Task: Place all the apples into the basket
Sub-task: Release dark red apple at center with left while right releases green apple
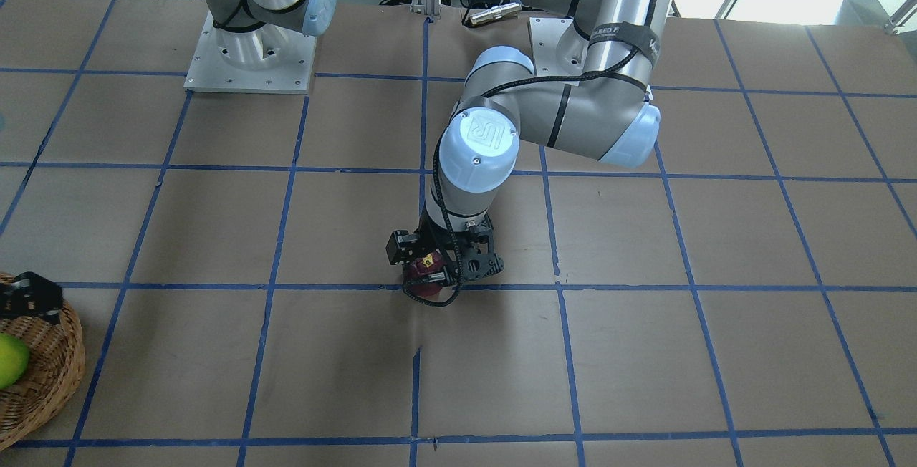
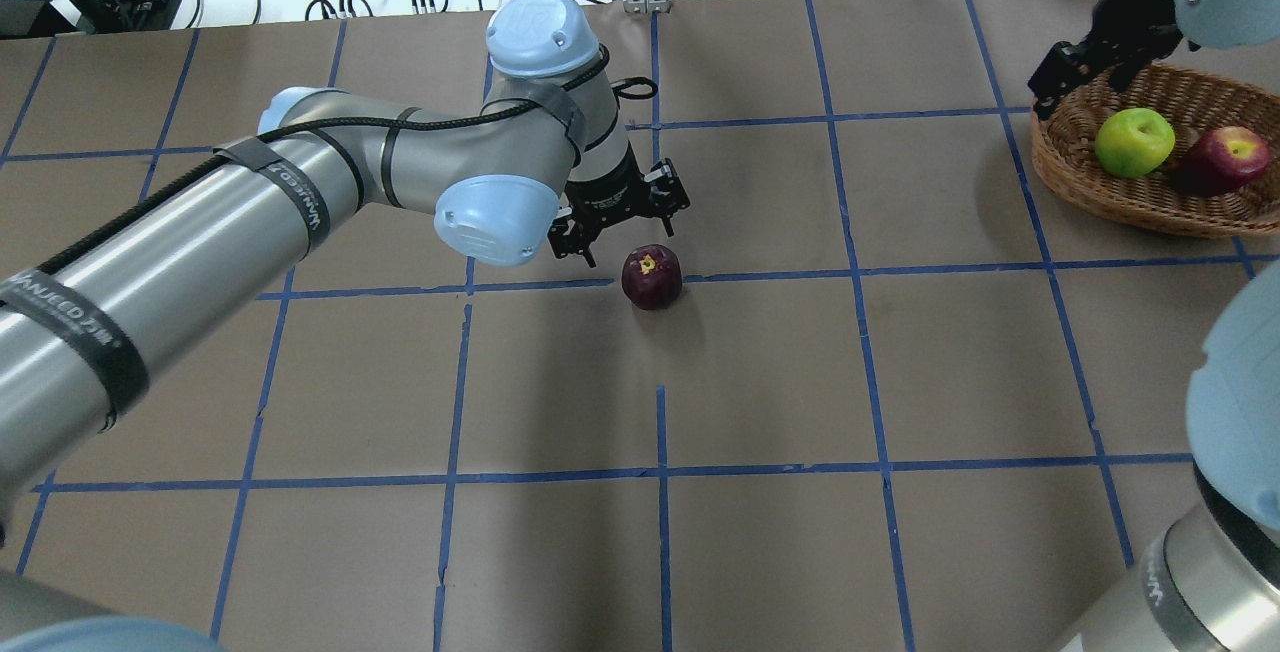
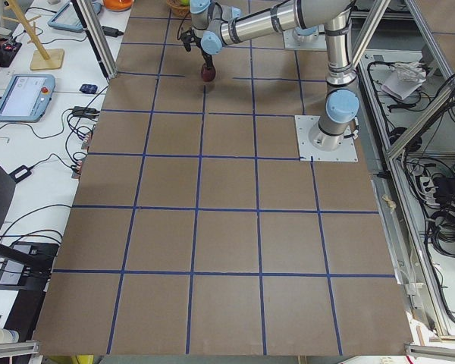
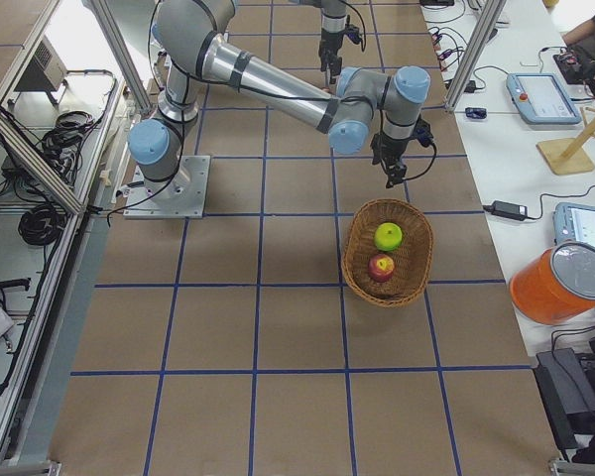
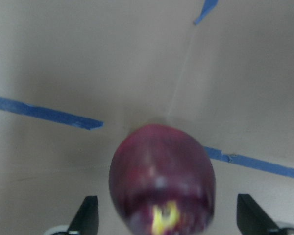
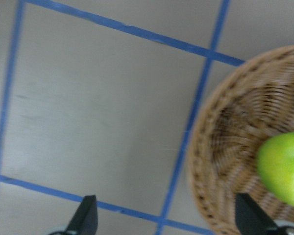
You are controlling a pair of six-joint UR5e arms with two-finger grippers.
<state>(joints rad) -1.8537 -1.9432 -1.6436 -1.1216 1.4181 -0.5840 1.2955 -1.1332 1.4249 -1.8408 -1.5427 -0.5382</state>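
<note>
Maroon apple [image 2: 652,277]: resting on a blue tape line [image 2: 780,275] mid-table, not yet in the basket. At its 11 o'clock overhead, left gripper [image 2: 630,242], jaws spread wide around nothing, flanking the apple in the wrist view, probably backing away. Out at 2 o'clock, wicker basket [image 2: 1100,200] holding the green apple [image 2: 1134,142] and red apple [image 2: 1225,157]. Over its 10 o'clock rim, right gripper [image 6: 166,223], jaws wide apart, empty. Basket's far side cut off overhead; maroon apple mostly hidden in the front view.

Worktop [image 2: 760,382]: brown paper, which you see gridded in blue tape [image 2: 770,469].
Orange tub [image 4: 562,285]: lidded, just off your edge.
Teach pendant [image 3: 23,97]: on your white bench beside that edge.
</note>
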